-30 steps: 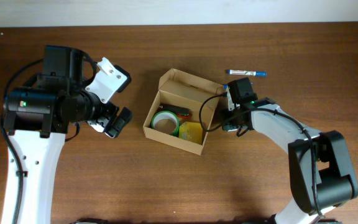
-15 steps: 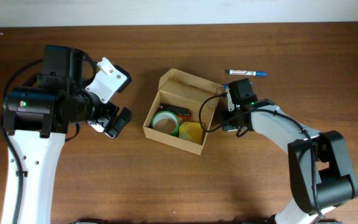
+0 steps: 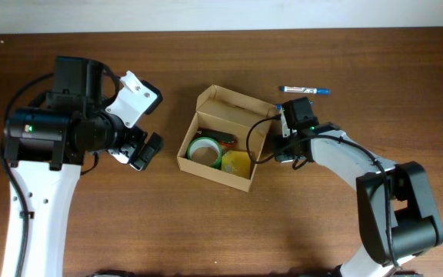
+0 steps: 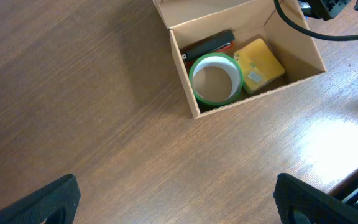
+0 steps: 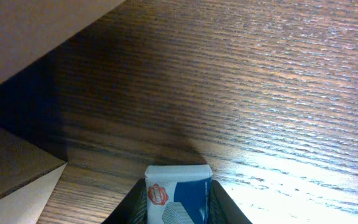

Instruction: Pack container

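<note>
Overhead, container: you see the open cardboard container (image 3: 193,165) at mid-counter, lid flap raised at its far edge, on the wooden counter (image 3: 206,223).
Overhead, contents: a green tape roll (image 3: 202,150), a yellow block (image 3: 237,163) and a dark item (image 3: 223,138) lie inside it.
Overhead, left gripper: your left gripper (image 3: 137,152) hangs to the container's left, well apart from it.
Overhead, right gripper: your right gripper (image 3: 283,146) sits just beside the container's right wall; a blue marker (image 3: 304,90) lies on the counter beyond it.
Left wrist, container: the container (image 4: 253,90) fills the upper right, with the tape roll (image 4: 194,87) beside the yellow block (image 4: 263,62) and the dark item (image 4: 209,45) behind both.
Left wrist, gripper state: the left gripper (image 4: 179,208) is released, its fingers (image 4: 55,199) spread to the frame's two lower corners with only counter (image 4: 73,93) between them.
Right wrist, gripper state: the right gripper (image 5: 179,205) is grasping a white-and-blue packet (image 5: 179,193), one finger against each side.
Right wrist, container: cardboard of the container (image 5: 36,31) crosses the upper left and lower left; the packet is low over the counter (image 5: 260,93) just beside it.
</note>
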`<action>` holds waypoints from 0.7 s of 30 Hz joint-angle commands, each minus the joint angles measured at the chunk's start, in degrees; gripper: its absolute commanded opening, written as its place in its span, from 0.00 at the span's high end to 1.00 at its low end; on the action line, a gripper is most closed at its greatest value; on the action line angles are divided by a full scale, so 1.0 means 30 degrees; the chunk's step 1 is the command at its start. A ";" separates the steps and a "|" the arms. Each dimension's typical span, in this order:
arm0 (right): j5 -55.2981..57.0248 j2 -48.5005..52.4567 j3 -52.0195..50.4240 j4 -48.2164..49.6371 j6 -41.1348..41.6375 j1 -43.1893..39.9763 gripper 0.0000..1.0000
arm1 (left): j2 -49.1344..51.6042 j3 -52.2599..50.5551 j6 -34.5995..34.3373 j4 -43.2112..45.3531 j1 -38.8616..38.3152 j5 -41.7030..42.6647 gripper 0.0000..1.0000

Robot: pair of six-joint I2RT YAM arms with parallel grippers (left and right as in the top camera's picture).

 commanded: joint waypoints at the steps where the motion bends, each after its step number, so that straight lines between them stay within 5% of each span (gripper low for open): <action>1: 0.0393 0.0729 -0.0248 -0.1122 -0.0291 0.0087 0.75 | -0.0087 0.0277 0.0248 0.0000 0.0029 0.0073 0.01; 21: 0.0357 -0.1851 0.2470 -0.3876 -0.0357 0.0087 0.75 | -0.0087 0.0277 0.0248 0.0000 0.0029 0.0073 0.01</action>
